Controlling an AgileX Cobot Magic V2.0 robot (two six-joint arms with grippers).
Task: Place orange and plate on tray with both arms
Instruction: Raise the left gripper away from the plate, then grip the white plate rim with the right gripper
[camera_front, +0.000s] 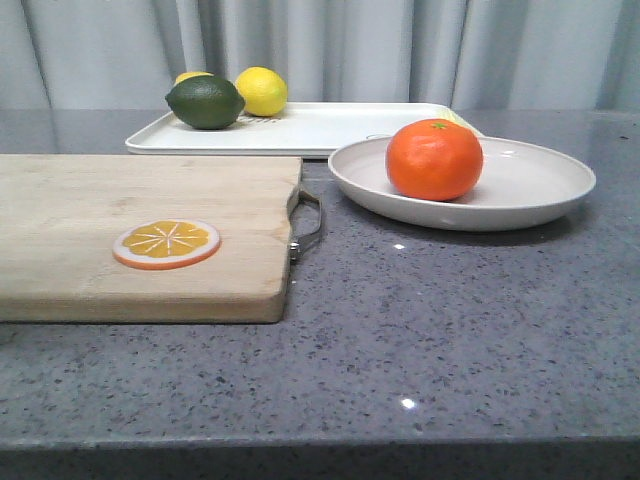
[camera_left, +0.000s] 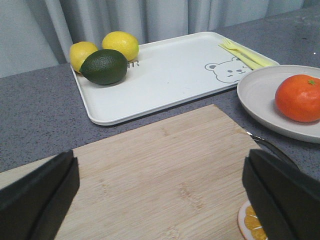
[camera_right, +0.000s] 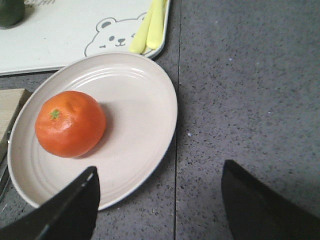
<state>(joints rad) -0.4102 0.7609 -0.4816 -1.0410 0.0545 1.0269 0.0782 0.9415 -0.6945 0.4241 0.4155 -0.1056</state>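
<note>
Grey counter (camera_front: 450, 330) — orange (camera_front: 434, 158) on plate (camera_front: 530, 185) beside tray (camera_front: 320, 128); both jaws released.

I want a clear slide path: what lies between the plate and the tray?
Nothing: in the right wrist view the plate nearly meets the tray edge. Yellow cutlery lies just inside the tray there.

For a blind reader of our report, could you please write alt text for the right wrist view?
A whole orange sits on the round off-white plate on a grey speckled counter, with the open right end effector hovering short of the plate's near edge. Behind the plate lies the corner of a white tray with a bear drawing and yellow cutlery.
</note>
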